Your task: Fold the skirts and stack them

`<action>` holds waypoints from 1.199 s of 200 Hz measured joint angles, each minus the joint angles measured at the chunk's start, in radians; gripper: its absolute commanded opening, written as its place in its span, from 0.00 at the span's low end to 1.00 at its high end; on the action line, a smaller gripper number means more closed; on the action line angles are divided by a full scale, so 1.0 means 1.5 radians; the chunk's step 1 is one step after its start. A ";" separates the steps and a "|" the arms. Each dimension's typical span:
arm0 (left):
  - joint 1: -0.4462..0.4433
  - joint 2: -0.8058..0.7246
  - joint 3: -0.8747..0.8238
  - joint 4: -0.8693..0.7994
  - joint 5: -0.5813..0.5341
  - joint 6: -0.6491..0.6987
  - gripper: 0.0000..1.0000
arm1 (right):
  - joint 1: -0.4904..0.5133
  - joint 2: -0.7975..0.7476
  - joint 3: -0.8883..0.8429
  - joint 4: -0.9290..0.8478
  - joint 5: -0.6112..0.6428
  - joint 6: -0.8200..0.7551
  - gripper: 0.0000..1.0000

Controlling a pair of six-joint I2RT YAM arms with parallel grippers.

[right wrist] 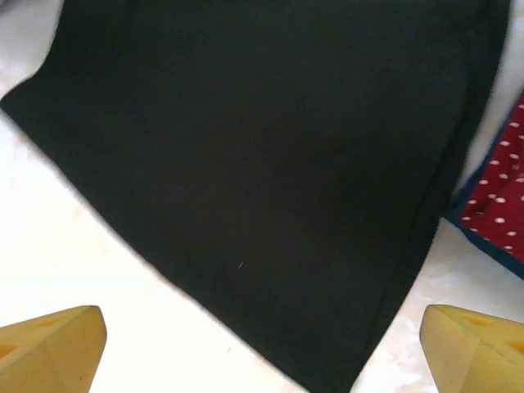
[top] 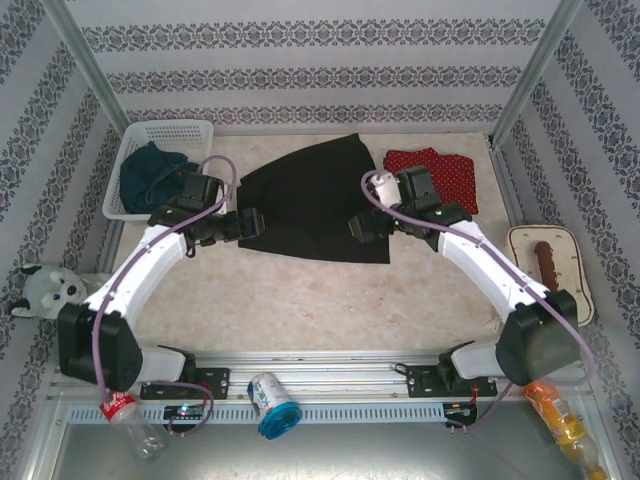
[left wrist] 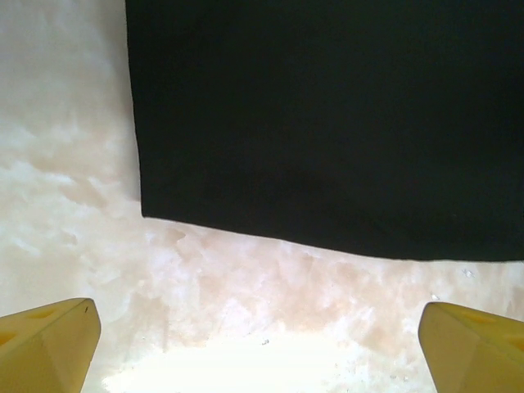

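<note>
- The black skirt is spread flat mid-surface.
- The left fingers are held wide apart and empty at its 9 o'clock edge.
- The right fingers are spread wide and empty at 4 o'clock.
- The red dotted skirt is seen at 2 o'clock, and a denim skirt in the basket at 10 o'clock.

No legible text or labels

Walls: white paper with horizontal bands of dark floral ornament, on back and both sides. Grey metal posts slant up at rear corners. Bench: pale cream-pink marbled top. Aluminium rail runs along near edge. Light bright, even from above; strong white glare on bench in left wrist view, near lower edge.
</note>
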 measured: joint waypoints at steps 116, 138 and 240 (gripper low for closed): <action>0.005 0.218 0.051 0.051 -0.034 -0.138 1.00 | -0.043 0.094 -0.175 0.070 0.037 0.486 0.68; 0.017 0.259 0.078 0.051 -0.041 -0.133 0.94 | -0.043 0.090 -0.197 0.086 0.037 0.535 0.69; 0.032 0.344 0.126 0.051 -0.012 -0.102 0.62 | -0.030 0.105 -0.211 0.137 0.031 0.640 0.61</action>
